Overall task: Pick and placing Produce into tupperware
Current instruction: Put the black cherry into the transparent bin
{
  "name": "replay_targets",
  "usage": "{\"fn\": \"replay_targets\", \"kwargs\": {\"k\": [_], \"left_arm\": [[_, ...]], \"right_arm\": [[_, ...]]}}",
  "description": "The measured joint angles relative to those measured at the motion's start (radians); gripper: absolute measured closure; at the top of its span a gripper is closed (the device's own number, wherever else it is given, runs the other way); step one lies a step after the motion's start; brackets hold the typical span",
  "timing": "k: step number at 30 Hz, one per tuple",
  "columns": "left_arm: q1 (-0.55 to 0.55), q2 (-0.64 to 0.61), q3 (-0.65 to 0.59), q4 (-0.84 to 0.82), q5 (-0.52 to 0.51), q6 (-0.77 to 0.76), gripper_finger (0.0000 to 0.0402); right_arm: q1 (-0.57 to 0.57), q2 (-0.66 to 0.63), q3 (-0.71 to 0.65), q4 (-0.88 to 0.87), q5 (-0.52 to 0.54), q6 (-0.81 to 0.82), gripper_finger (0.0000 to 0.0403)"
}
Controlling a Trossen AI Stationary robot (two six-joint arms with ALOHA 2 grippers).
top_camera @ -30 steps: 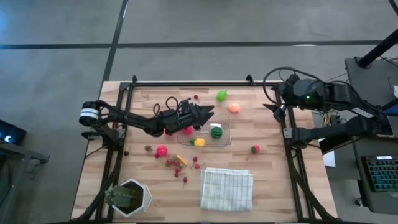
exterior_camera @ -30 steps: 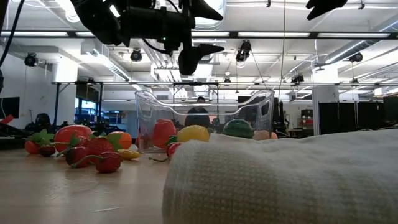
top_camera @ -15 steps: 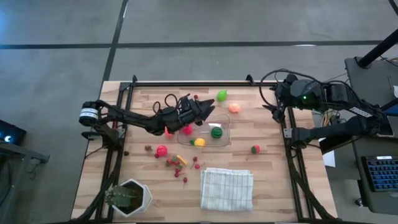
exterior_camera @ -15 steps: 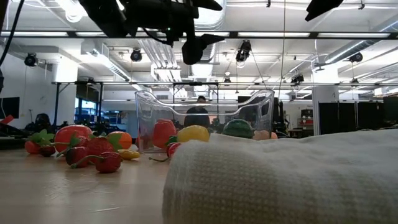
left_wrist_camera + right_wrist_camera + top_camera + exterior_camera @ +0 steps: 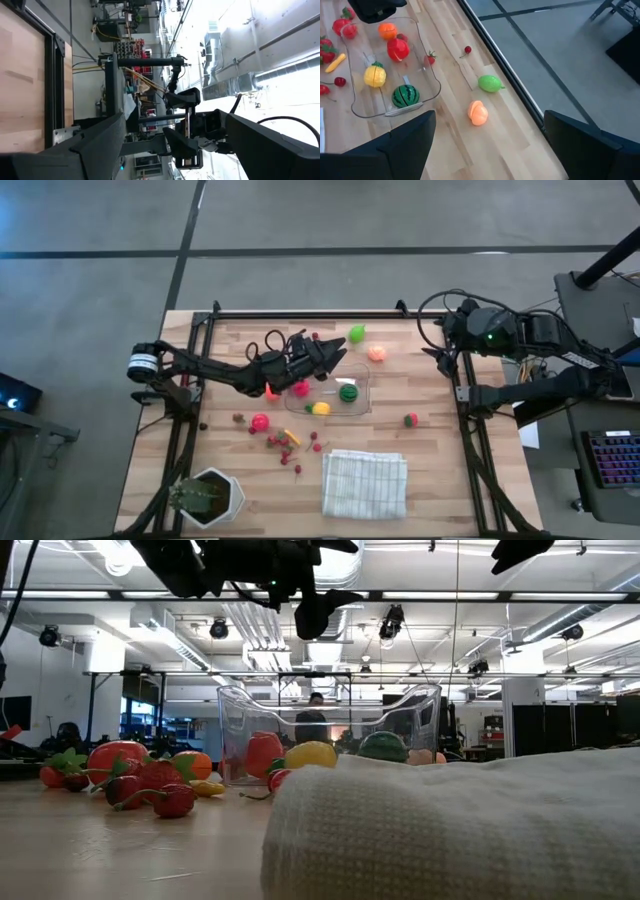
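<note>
The clear tupperware (image 5: 358,405) stands mid-table. It holds a pink fruit (image 5: 300,388), a yellow one (image 5: 321,408) and a striped green ball (image 5: 347,392), and an orange piece (image 5: 387,31) lies just outside on the left. A green fruit (image 5: 356,333), a peach-coloured fruit (image 5: 376,353) and a red-green piece (image 5: 411,419) lie on the wood around it, with a pink ball (image 5: 260,421) and red berries (image 5: 285,445). My left gripper (image 5: 335,352) hangs open and empty above the tupperware's far side (image 5: 318,600). My right gripper (image 5: 452,340) waits open by the table's right edge.
A folded white cloth (image 5: 364,483) lies near the table's near edge, and it fills the low view's foreground (image 5: 450,830). A potted plant (image 5: 205,497) stands at the near left corner. Black frame rails (image 5: 300,314) run along the table's far, left and right edges.
My left gripper has risen above the tupperware and drifted slightly toward the far edge, staying open. The produce in the container has kept its place.
</note>
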Motion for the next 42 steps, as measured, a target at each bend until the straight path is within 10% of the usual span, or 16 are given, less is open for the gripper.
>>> {"fn": "replay_targets", "kwargs": {"k": [29, 34, 38, 42], "left_arm": [[0.007, 0.016, -0.012, -0.003, 0.002, 0.013, 0.0072], [0.016, 0.015, -0.016, -0.032, 0.160, 0.318, 0.0072], [0.015, -0.046, -0.014, -0.255, 0.407, 0.472, 0.0072], [0.016, -0.162, 0.034, -0.857, 0.450, 0.611, 0.0072]], "right_arm": [[0.000, 0.027, 0.000, 0.010, 0.003, 0.129, 0.0040], [0.000, 0.053, 0.001, 0.085, 0.003, 0.195, 0.0040], [0.000, 0.079, 0.001, 0.152, 0.003, 0.196, 0.0040], [0.000, 0.118, 0.001, 0.243, 0.003, 0.195, 0.0040]]}}
